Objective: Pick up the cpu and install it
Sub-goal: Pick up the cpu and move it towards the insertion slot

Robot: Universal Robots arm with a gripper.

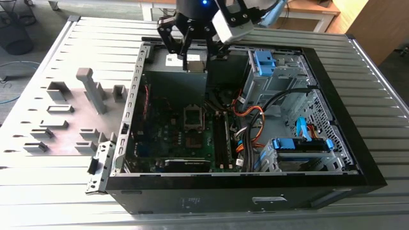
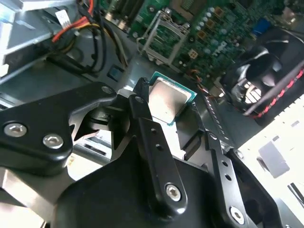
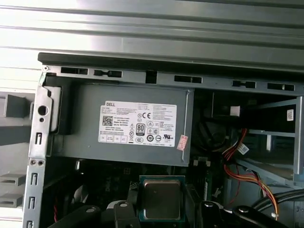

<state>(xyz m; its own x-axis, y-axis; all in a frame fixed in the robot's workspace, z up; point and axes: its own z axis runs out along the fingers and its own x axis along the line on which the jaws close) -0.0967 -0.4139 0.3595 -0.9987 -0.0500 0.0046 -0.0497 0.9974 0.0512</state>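
Gripping the cpu (image 2: 167,102) by two opposite edges, the gripper (image 1: 193,61) is narrow, its fingers (image 2: 152,137) closed onto the chip. The cpu hangs in the air over the computer case (image 1: 243,194), at the end where the power supply (image 3: 133,123) sits, toward the corner on the exterior view's left. It is well apart from the socket frame (image 1: 193,115), which lies mid-motherboard (image 1: 169,139) below it.

Judged step: carry to socket, chip picked but not seated. Doing it well likely means keeping the chip flat and square in the pinch, with no tilt and a light hold on the thin edges. Its sides should line up with the socket frame before any descent. The path should also stay clear of the orange cables (image 1: 252,115).

The second wrist view gives the grip detail, the green board rim around the silver top, and the socket frame (image 2: 164,35) beyond it. It also shows a black fan (image 2: 266,71) off to the side. The first wrist view shows the chip (image 3: 161,199) sitting level against the labelled power supply face. The exterior view gives the layout of the whole case and the grey holder blocks (image 1: 64,115) on the slatted table (image 1: 38,191) just beside the case.
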